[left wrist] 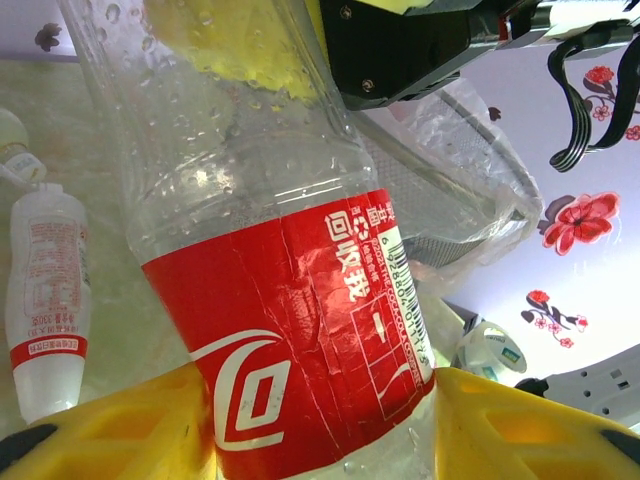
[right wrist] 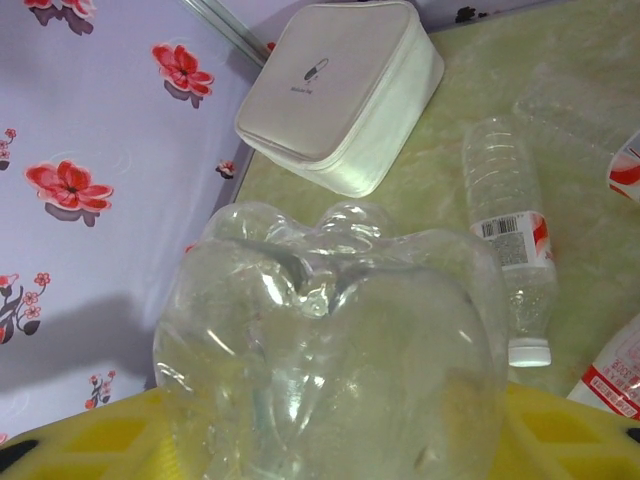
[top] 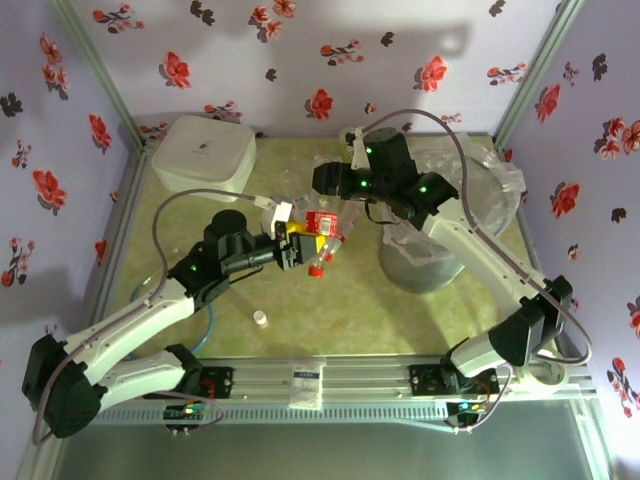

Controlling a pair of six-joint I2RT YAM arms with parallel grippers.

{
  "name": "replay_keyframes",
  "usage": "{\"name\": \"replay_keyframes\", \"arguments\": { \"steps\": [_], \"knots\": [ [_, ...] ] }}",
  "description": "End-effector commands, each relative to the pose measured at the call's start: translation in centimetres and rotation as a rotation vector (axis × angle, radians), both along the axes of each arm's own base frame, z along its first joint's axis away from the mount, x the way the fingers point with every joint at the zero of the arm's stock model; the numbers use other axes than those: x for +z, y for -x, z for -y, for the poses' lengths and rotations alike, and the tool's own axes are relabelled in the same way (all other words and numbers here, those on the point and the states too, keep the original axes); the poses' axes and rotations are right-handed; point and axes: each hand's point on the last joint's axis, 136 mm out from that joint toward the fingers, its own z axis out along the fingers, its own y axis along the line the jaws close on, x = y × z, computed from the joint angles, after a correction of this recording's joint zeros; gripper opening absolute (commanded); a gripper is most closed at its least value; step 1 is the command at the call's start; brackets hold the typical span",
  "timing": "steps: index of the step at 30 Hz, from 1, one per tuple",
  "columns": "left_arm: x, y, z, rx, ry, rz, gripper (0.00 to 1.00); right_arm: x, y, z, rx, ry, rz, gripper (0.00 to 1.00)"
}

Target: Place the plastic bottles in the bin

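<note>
One plastic bottle is being handed from the left arm to the right. The left gripper (left wrist: 318,440) has its yellow fingers (left wrist: 110,435) clamped on the red-label bottle (left wrist: 290,330). This bottle is clear and beaded with droplets inside. Its wrapper carries a white swirl, the Chinese characters 回收我 and a barcode. The right gripper (right wrist: 330,440) is closing around the same bottle (right wrist: 330,330), seen base-first with a lobed bottom. The top view adds that the red-label bottle has a red cap and sits over the middle of the pale green table (top: 350,320). It is just left of the bin (top: 420,268), a grey translucent bucket lined with a clear bag. The right wrist view shows a white-capped bottle (right wrist: 515,240) lying on the table, with a red-white label and a barcode. Beyond it is the white lidded box (right wrist: 340,90), marked with a small pill-shaped logo. The left wrist view shows a white-label bottle (left wrist: 45,300) lying flat, its red print too small to read. A loose white cap (top: 260,318) lies nearer the arm bases.
</note>
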Motion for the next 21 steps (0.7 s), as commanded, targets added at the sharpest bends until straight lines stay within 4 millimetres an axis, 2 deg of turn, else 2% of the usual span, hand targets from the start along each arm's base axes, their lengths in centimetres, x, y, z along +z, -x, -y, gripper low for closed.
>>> {"name": "replay_keyframes", "arguments": {
  "steps": [1, 9, 12, 15, 19, 21],
  "knots": [
    [1.5, -0.1, -0.3, 0.014, 0.018, 0.058, 0.56, 1.9, -0.3, 0.6, -0.012, -0.015, 0.063, 0.58],
    [1.3, -0.3, -1.5, 0.079, 0.025, 0.067, 0.88, 6.5, -0.8, 1.9, -0.008, -0.01, 0.19, 0.44],
    [1.5, -0.4, -2.3, 0.117, 0.029, 0.08, 0.94, 9.1, -1.3, 3.6, -0.032, 0.005, 0.256, 0.42],
    [1.7, -0.5, -3.0, 0.145, 0.024, 0.093, 0.95, 12.6, -1.6, 7.0, -0.091, 0.04, 0.343, 0.4],
    [1.2, -0.8, -3.5, 0.168, 0.009, 0.091, 0.97, 17.4, -1.0, 13.1, -0.226, 0.119, 0.482, 0.36],
    [1.0, -1.1, -3.5, 0.174, 0.004, 0.087, 0.97, 18.8, -0.4, 16.2, -0.295, 0.213, 0.537, 0.33]
  ]
}}
